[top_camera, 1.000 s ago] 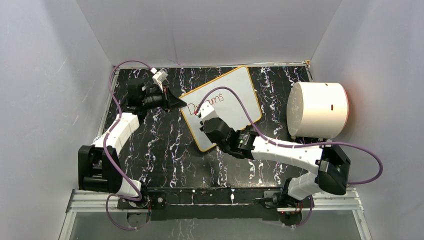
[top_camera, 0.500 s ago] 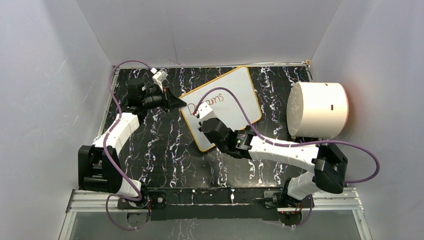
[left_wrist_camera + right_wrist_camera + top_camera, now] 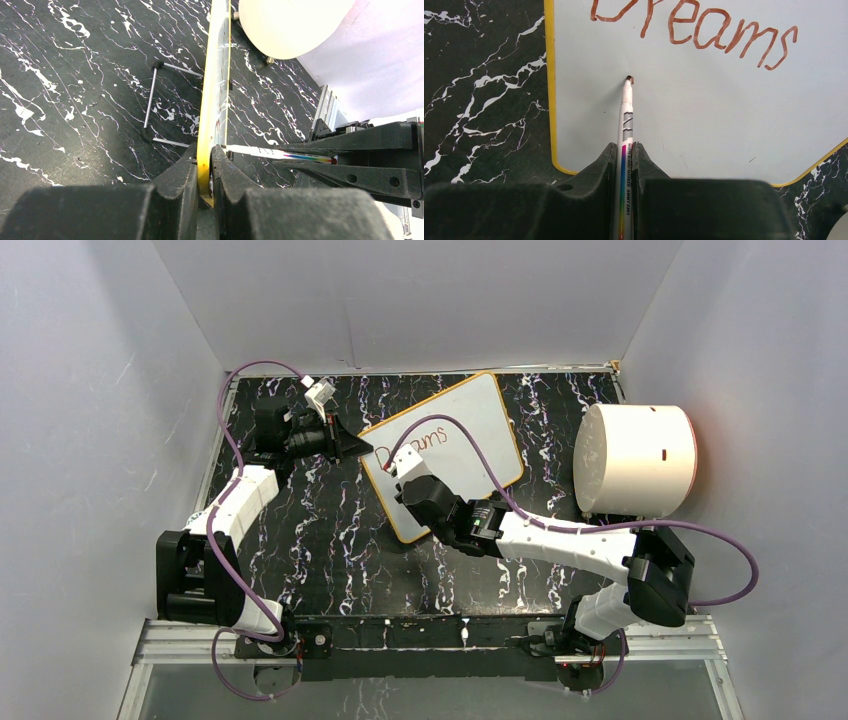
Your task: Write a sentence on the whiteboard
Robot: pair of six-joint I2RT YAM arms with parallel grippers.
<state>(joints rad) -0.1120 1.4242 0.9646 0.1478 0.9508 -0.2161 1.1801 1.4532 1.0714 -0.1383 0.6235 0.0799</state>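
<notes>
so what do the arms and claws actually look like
The left arm and right arm have white shells, black joints and a purple cable looping along each. The left claw and right claw are matte black, each two blunt wedge fingers.

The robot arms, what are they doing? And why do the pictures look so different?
These are two robot arms bolted to a black marbled table. One picture looks down from above. The other two come from little cameras on each wrist, so you see the jaws up close. The left arm has its jaws shut on the yellow edge of the whiteboard. The right arm has its jaws shut on a marker, with the tip at the board just below the word "Dreams". The big white cylinder beside the board just sits there.
</notes>
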